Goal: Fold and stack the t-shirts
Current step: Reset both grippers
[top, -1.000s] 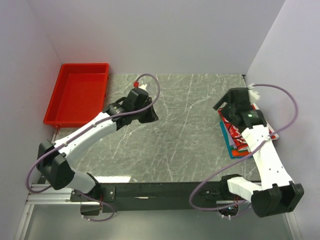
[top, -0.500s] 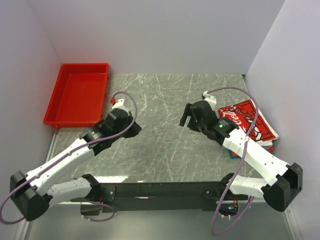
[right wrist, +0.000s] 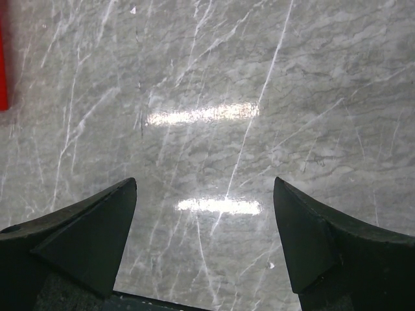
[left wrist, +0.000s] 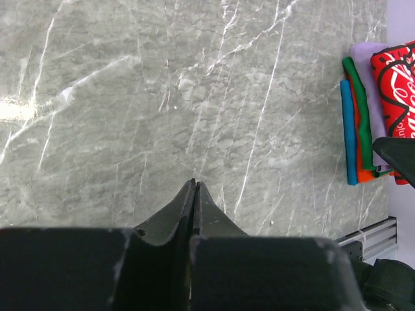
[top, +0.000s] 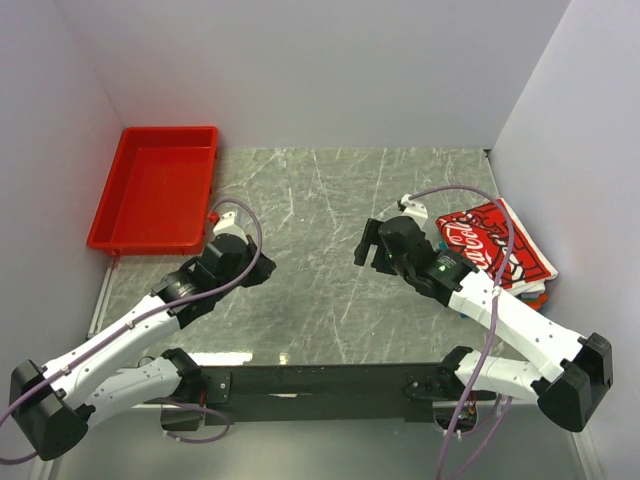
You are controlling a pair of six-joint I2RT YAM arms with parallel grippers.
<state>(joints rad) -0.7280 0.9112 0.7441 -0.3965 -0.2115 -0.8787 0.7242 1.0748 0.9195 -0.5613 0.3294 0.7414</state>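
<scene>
The folded t-shirts lie in a stack at the table's right edge, the white one with red print and white script on top. In the left wrist view the stack shows teal, green, orange and lavender edges under the red print. My left gripper is shut and empty, over bare table left of centre; its fingertips are pressed together. My right gripper is open and empty, over bare table to the left of the stack; its fingers stand wide apart.
A red plastic tray sits empty at the back left corner. The grey marble tabletop lies between the arms. White walls close in the left, back and right sides.
My left arm has pulled back toward its base and lower left. My right gripper has moved left off the stack, leaving the printed shirt on top.
</scene>
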